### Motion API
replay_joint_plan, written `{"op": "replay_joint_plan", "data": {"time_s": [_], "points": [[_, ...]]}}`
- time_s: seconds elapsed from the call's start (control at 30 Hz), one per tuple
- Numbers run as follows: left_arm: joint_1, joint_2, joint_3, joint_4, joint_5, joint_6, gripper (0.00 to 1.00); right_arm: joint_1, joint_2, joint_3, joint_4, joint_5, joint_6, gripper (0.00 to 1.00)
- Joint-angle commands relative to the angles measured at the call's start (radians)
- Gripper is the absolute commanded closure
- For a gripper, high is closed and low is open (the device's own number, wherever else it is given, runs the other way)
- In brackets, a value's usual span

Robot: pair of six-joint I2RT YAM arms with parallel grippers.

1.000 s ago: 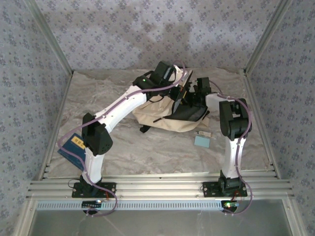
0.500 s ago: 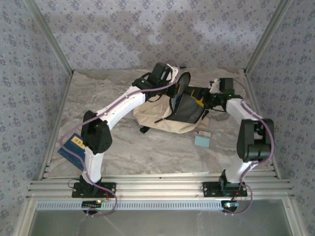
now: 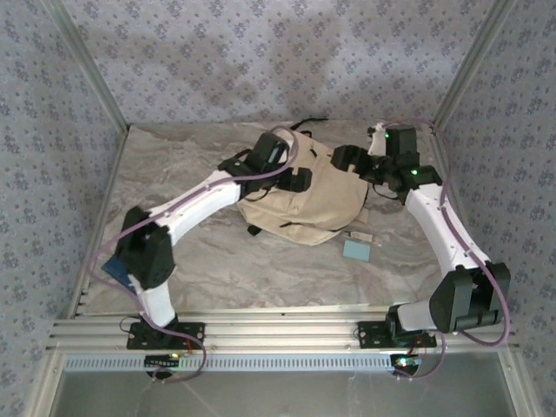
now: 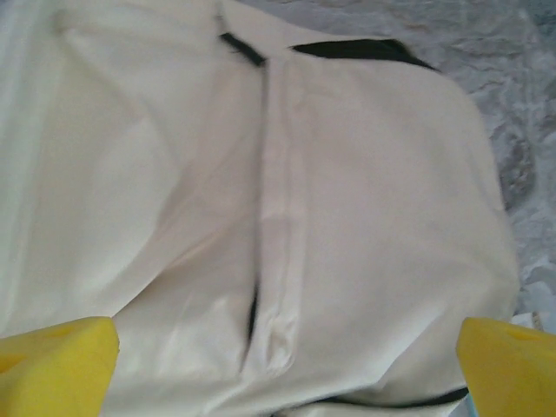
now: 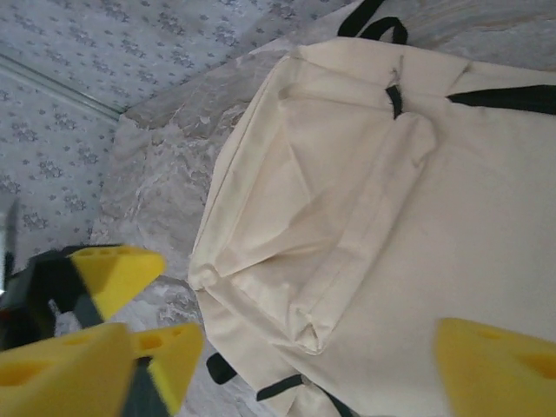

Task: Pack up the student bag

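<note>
The student bag (image 3: pixel 317 204) lies flat on the marble-patterned table, cream with black straps, its main opening fallen shut. My left gripper (image 3: pixel 296 180) hovers over the bag's left part, open. In the left wrist view its yellow fingertips (image 4: pixel 54 365) stand far apart over the bag's cloth (image 4: pixel 365 200), nothing between them. My right gripper (image 3: pixel 349 160) hangs open above the bag's upper right corner. The right wrist view looks down on the bag (image 5: pixel 391 200) and its black top handle (image 5: pixel 373 19), with wide yellow fingertips (image 5: pixel 499 369) and nothing held.
A small light-blue item (image 3: pixel 356 249) and a small white piece (image 3: pixel 358 235) lie on the table just right of the bag's near edge. A blue book (image 3: pixel 115 266) lies at the left edge beside the left arm. Patterned walls close in three sides.
The left gripper opened and let go of the bag's raised opening; the right came out of the bag. The bag dropped flat, its dark inside no longer showing. The right arm swung out to the right and back.
</note>
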Motion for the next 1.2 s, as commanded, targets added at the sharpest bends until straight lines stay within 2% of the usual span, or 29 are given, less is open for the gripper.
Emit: {"op": "replay_joint_plan", "data": {"time_s": [0.0, 0.13, 0.33, 0.47, 0.57, 0.7, 0.8, 0.97, 1.17], "points": [[0.036, -0.159, -0.124, 0.041, -0.141, -0.085, 0.00, 0.065, -0.004, 0.028, -0.007, 0.127, -0.036, 0.00], [0.142, -0.303, -0.330, 0.023, -0.170, -0.171, 0.00, 0.096, -0.004, -0.014, 0.050, 0.171, -0.019, 0.00], [0.286, -0.483, -0.594, -0.071, -0.348, -0.270, 0.00, 0.177, 0.014, -0.036, 0.051, 0.302, -0.033, 0.00], [0.429, -0.611, -0.748, -0.117, -0.412, -0.377, 0.00, 0.251, 0.055, -0.073, 0.055, 0.364, -0.064, 0.00], [0.561, -0.726, -0.859, -0.121, -0.423, -0.452, 0.00, 0.290, 0.089, -0.085, 0.065, 0.377, -0.071, 0.00], [0.737, -0.849, -0.958, -0.088, -0.355, -0.463, 0.00, 0.314, 0.137, -0.085, 0.063, 0.370, -0.066, 0.00], [0.847, -0.864, -0.970, -0.079, -0.308, -0.426, 0.00, 0.321, 0.165, -0.080, 0.063, 0.355, -0.059, 0.00], [1.001, -0.786, -0.967, -0.050, -0.225, -0.404, 0.00, 0.333, 0.197, -0.060, 0.047, 0.354, -0.064, 0.00], [1.125, -0.692, -0.990, 0.015, -0.200, -0.397, 0.00, 0.335, 0.211, -0.053, 0.039, 0.356, -0.075, 0.00]]}}
